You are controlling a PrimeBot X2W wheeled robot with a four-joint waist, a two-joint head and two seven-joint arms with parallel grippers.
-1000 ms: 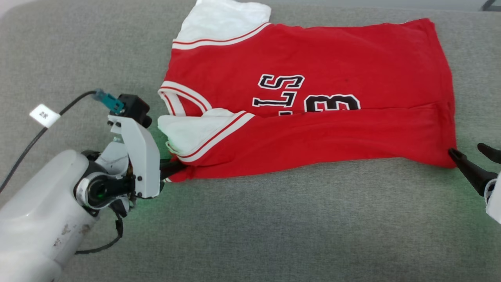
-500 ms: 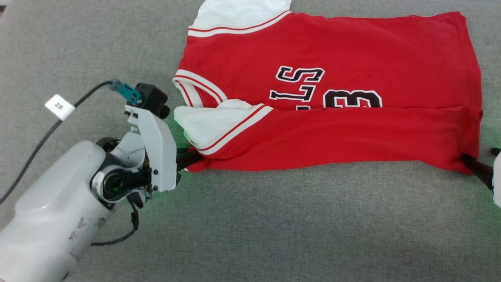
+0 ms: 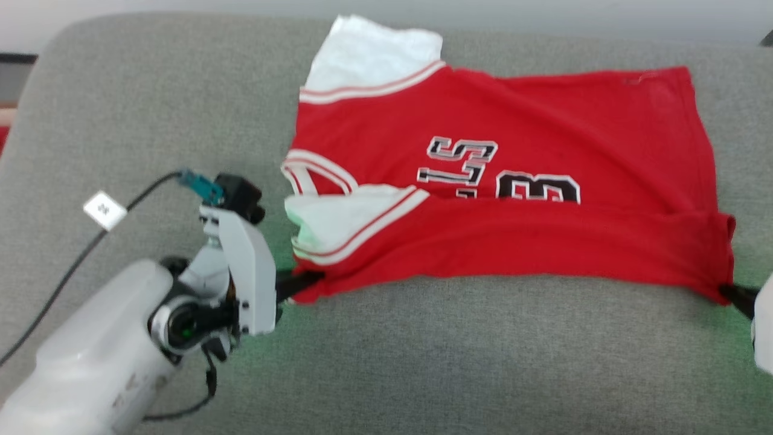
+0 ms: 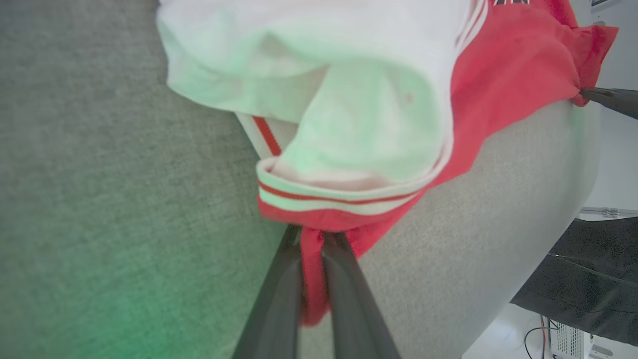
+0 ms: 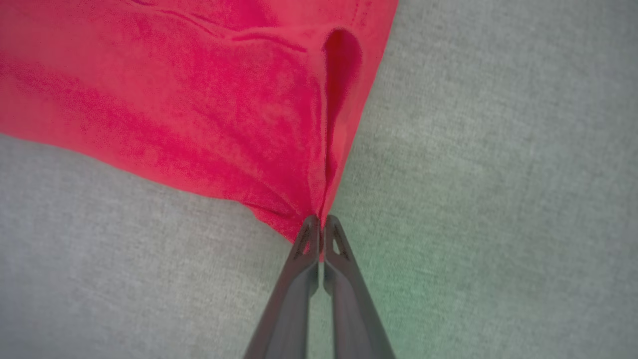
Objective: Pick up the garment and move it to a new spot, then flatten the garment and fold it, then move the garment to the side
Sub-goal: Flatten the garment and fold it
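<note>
Red garment (image 3: 513, 241) spans left claw (image 3: 307, 280) to right claw (image 3: 729, 292).

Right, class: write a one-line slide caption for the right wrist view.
Right gripper shut on a corner of the red garment, which lies on the grey cushion.

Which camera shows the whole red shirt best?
The head view: the garment lies whole, lettering visible. The left wrist view shows a white sleeve and hem; the right wrist view, one pinched red corner.
</note>
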